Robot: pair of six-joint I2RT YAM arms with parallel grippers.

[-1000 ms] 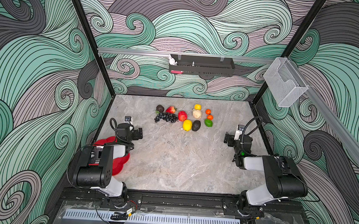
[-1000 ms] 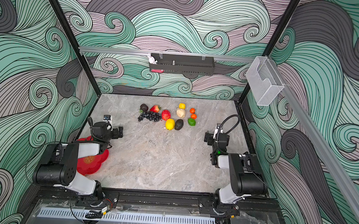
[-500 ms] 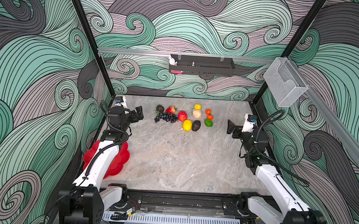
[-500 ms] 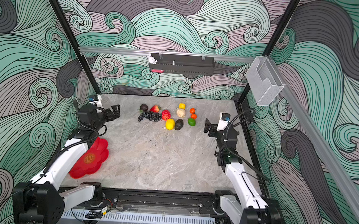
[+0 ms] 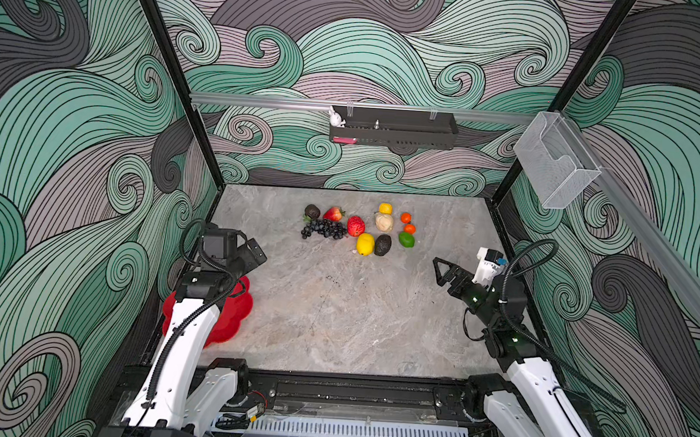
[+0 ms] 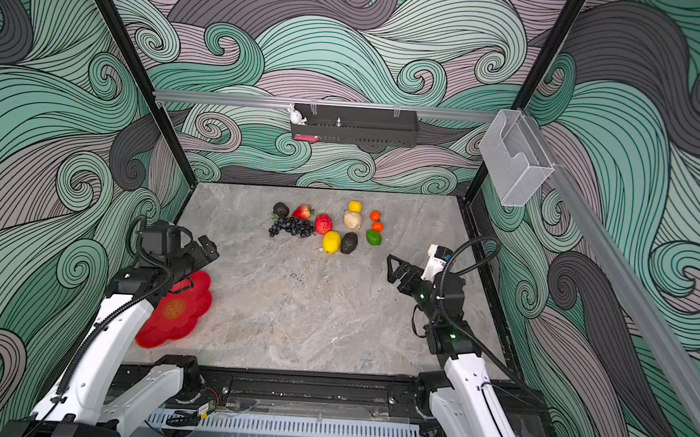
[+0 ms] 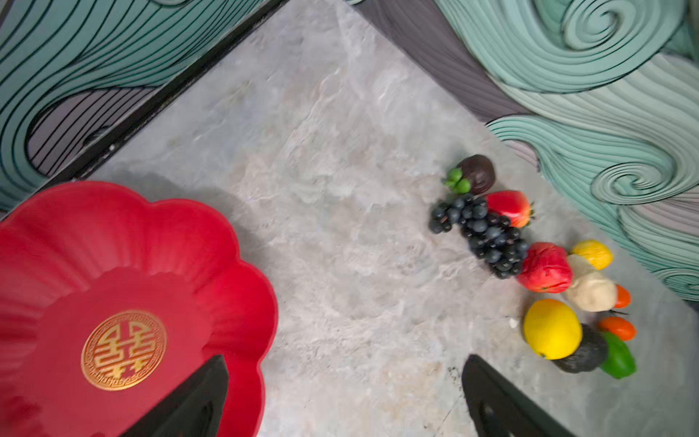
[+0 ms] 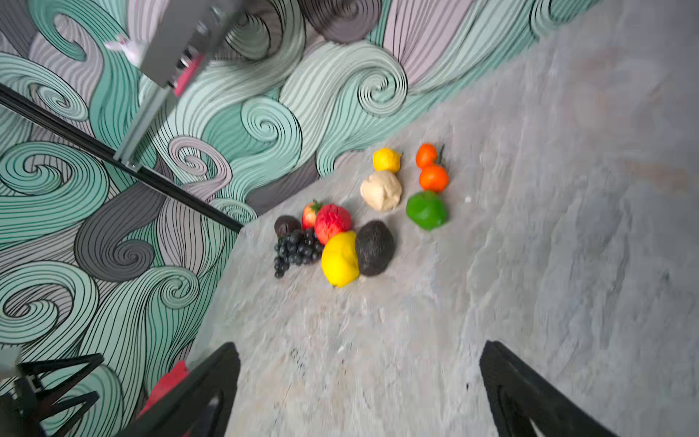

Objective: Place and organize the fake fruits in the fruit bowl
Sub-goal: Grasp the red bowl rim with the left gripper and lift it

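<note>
In both top views the left arm covers part of the fruit bowl (image 5: 234,312), so only some of its wavy red rim peeks out. The bowl sits on the grey stone table (image 5: 334,310), at the near left. The gold sign (image 7: 123,350) in its middle shows best in the left wrist view. There one black finger (image 7: 196,397) hides a bit of the bowl, and the picture edge cuts both fingers off. The left gripper (image 5: 256,253) hangs over the bowl's far edge, fingers spread wide, holding nothing. The right gripper (image 5: 445,271) is spread wide too, holding nothing, over bare table on the right. The fake fruits (image 6: 324,223) lie close together on the table near the back wall, well apart from the bowl. In the left wrist view the big lemon (image 7: 552,328) hides half of the avocado (image 7: 586,353), and the avocado hides part of the lime (image 7: 620,357). The right wrist view is blurry, but it shows the avocado whole. The red bit by one finger there (image 8: 166,382) may be the bowl. The left wrist view shows the green leaves (image 7: 458,181) on the dark round fruit (image 7: 478,173), which sits beside the grapes (image 5: 327,228). The walls have green and grey waves. A black tray (image 5: 393,127) hangs on the back wall and a clear bin (image 5: 551,165) on the right wall.
</note>
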